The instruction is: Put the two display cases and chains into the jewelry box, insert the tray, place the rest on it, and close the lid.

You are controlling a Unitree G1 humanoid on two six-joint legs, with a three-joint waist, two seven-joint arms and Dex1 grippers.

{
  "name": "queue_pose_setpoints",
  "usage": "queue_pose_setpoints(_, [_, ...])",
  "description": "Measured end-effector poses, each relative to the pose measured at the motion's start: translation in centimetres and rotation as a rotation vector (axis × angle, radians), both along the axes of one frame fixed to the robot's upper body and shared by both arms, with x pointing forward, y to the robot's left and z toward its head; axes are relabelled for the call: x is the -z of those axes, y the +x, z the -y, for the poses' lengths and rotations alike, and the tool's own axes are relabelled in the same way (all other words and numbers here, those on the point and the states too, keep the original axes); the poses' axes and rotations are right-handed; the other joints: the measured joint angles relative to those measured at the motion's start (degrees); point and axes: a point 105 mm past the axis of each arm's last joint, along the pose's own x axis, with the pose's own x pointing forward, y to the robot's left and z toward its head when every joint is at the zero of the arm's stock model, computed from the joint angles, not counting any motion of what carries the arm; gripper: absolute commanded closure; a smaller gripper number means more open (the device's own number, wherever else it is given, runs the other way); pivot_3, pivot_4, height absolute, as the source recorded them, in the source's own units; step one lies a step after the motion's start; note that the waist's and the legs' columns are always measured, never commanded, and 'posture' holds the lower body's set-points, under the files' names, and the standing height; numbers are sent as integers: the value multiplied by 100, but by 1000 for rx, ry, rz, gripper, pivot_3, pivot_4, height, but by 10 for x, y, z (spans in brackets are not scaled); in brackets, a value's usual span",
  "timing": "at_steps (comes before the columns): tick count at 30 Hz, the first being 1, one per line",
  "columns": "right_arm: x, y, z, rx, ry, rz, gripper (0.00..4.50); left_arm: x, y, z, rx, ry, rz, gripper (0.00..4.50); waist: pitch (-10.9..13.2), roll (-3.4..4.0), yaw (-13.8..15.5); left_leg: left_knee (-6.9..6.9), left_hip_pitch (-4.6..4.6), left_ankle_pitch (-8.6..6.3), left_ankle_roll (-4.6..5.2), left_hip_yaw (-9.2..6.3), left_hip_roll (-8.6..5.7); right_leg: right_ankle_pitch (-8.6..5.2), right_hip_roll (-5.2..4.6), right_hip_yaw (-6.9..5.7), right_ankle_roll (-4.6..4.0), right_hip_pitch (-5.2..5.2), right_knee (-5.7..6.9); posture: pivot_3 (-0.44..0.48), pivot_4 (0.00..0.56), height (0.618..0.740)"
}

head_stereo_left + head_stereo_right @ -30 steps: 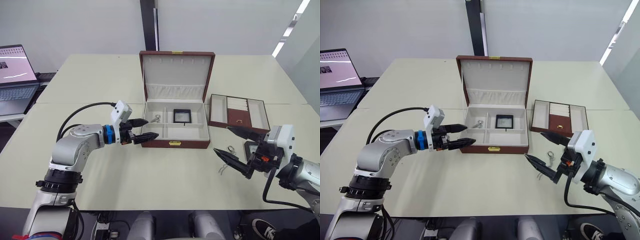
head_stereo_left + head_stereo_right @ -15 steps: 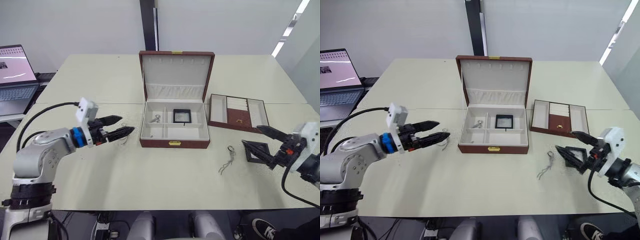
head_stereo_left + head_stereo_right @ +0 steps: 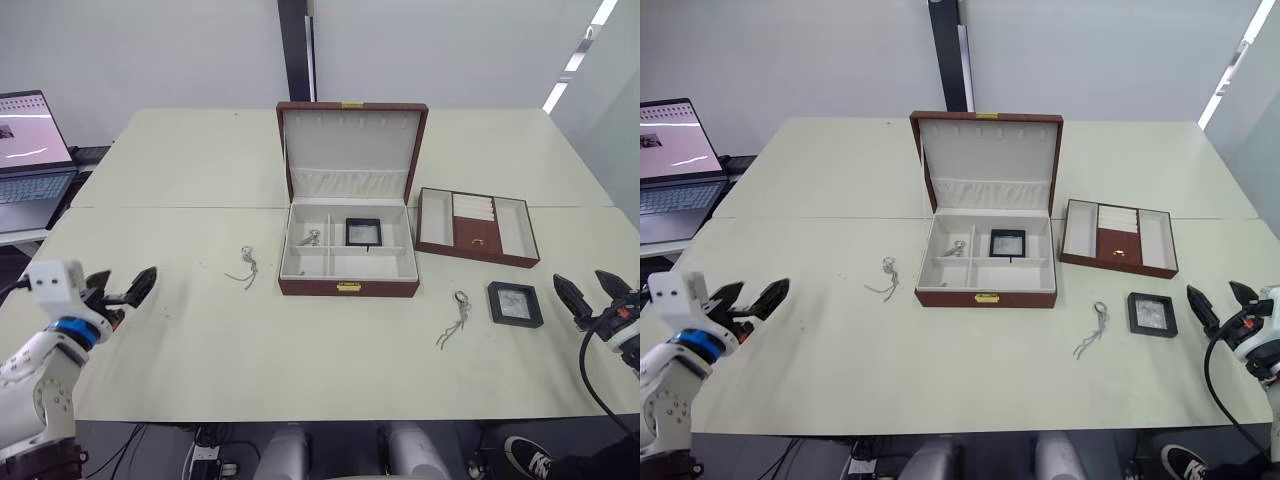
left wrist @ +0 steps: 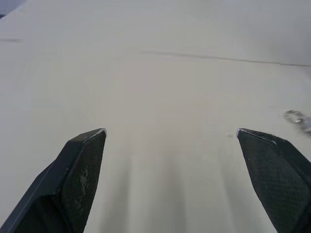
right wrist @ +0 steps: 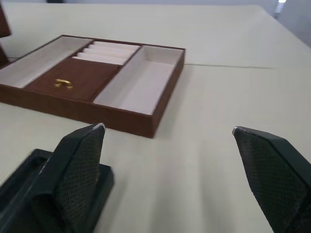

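Note:
The jewelry box (image 3: 350,287) stands open mid-table, its lid (image 3: 352,140) upright. Inside lie one display case (image 3: 363,232) and a chain (image 3: 313,237). The other display case (image 3: 515,304) rests on the table to the right, below the tray (image 3: 478,227). One chain (image 3: 457,318) lies right of the box front and another chain (image 3: 244,267) lies to its left. My left gripper (image 3: 122,292) is open and empty at the far left edge. My right gripper (image 3: 598,292) is open and empty at the far right, just past the loose display case (image 5: 19,194).
A laptop (image 3: 30,150) sits on a side table at the far left. A seam (image 3: 180,207) crosses the table behind the box. The tray (image 5: 104,82) lies close ahead of the right gripper.
Both arms have drawn back outward, the left from beside the box to the far left edge, the right to the far right edge. The loose display case and both table chains now lie uncovered.

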Motion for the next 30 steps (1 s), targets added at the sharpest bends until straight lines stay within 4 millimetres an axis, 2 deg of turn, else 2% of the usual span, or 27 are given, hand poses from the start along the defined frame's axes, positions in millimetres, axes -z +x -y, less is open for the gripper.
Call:
queue_pose_setpoints(7, [6, 5, 26, 188, -59, 47, 0, 14, -13, -39, -293, 40, 30, 22, -1, 0, 4, -16, 4, 1, -2, 12, -2, 0, -1, -2, 0, -1, -4, 0, 150, 740])
queue_pose_setpoints(12, [11, 4, 36, 257, -62, 55, 0, 23, -14, -49, -363, 41, 28, 22, -2, 0, -6, -18, 7, 1, -2, 19, -2, 0, -1, 0, 0, -1, -2, 0, 150, 740])
queue_pose_setpoints(23, [10, 4, 37, 261, -67, 72, 0, 25, -11, -48, -338, 38, 31, 22, -2, 0, -12, -20, 9, 2, -2, 19, 0, 0, 0, 0, 0, -1, 0, 0, 150, 740])
queue_pose_setpoints(30, [10, 5, 34, 223, -66, 65, 0, 23, -3, -37, -256, 39, 34, 22, -2, 0, -12, -20, 9, 2, -3, 20, 0, 0, 0, 0, 0, 0, 0, 0, 150, 740])
